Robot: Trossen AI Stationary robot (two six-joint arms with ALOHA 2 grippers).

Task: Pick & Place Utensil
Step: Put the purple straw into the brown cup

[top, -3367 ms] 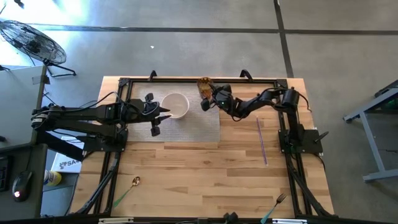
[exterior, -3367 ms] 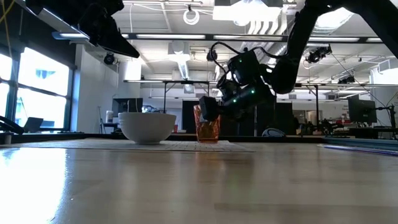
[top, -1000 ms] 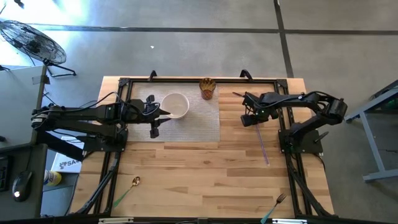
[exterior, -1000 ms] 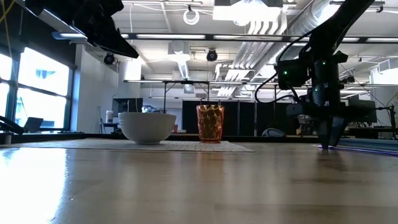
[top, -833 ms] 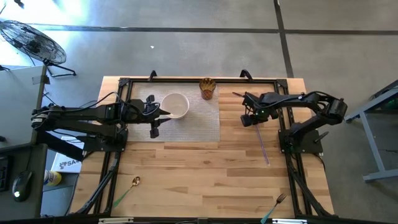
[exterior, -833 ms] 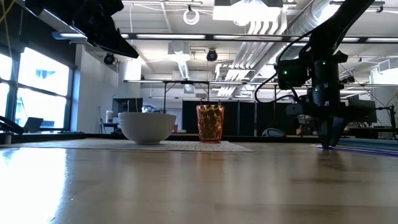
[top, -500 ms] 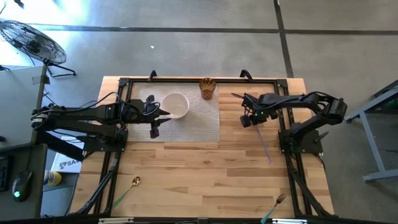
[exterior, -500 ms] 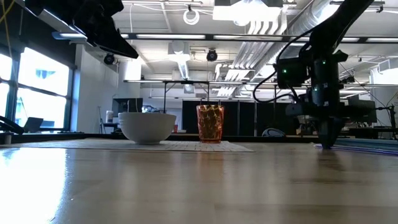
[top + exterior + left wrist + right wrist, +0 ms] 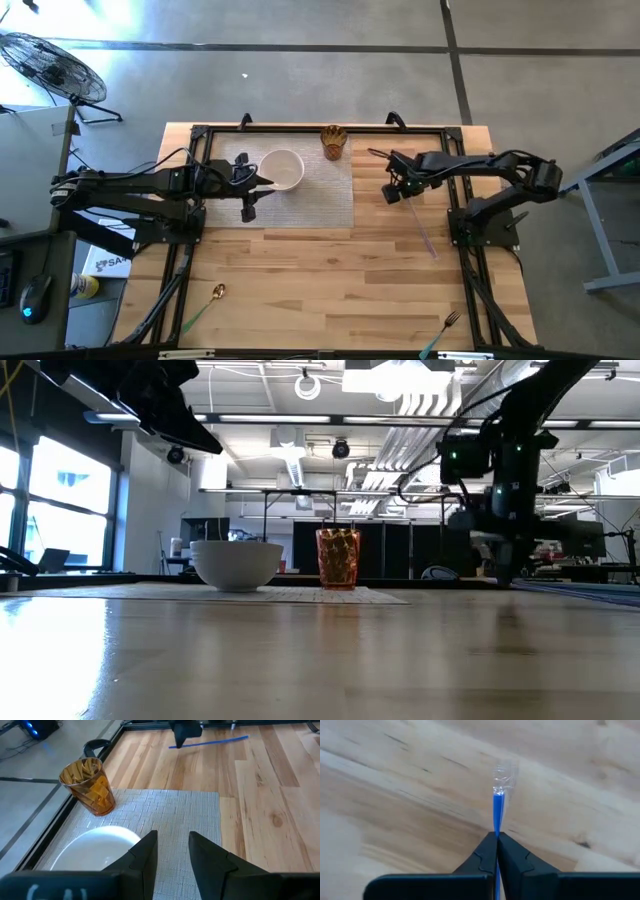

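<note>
**A:** Straw point(image 9: 498, 809) check: where's it sitting versus the right pincer point(image 9: 497, 839)?

**B:** Right between the tips. In the right wrist view the two dark fingers point(image 9: 482, 856) are pressed together on the blue straw, and a short bit pokes out past them with a crinkly clear end. From above, the rest of the straw point(image 9: 424, 224) trails away from the right pincer point(image 9: 392, 194) toward the front of the worktop point(image 9: 330, 280), on the bare wood just right of the woven placemat point(image 9: 325, 205).

**A:** Is it lifted or lying flat?

**B:** Can't tell for the far end. The gripped end looks raised in the low view.

**A:** Arm pose?

**B:** Right arm reaches in from its base on the right, stretched out toward the mat's edge, wrist bent so the pincer points down.

**A:** And the left one?

**B:** Left pincer point(image 9: 171, 845) hangs over the mat next to the white bowl point(image 9: 283, 169), fingers spread a little, holding nothing. Amber cup point(image 9: 333, 142) is at the mat's back corner. Spoon point(image 9: 208, 303) and fork point(image 9: 440, 334) lie near the front edge.
</note>
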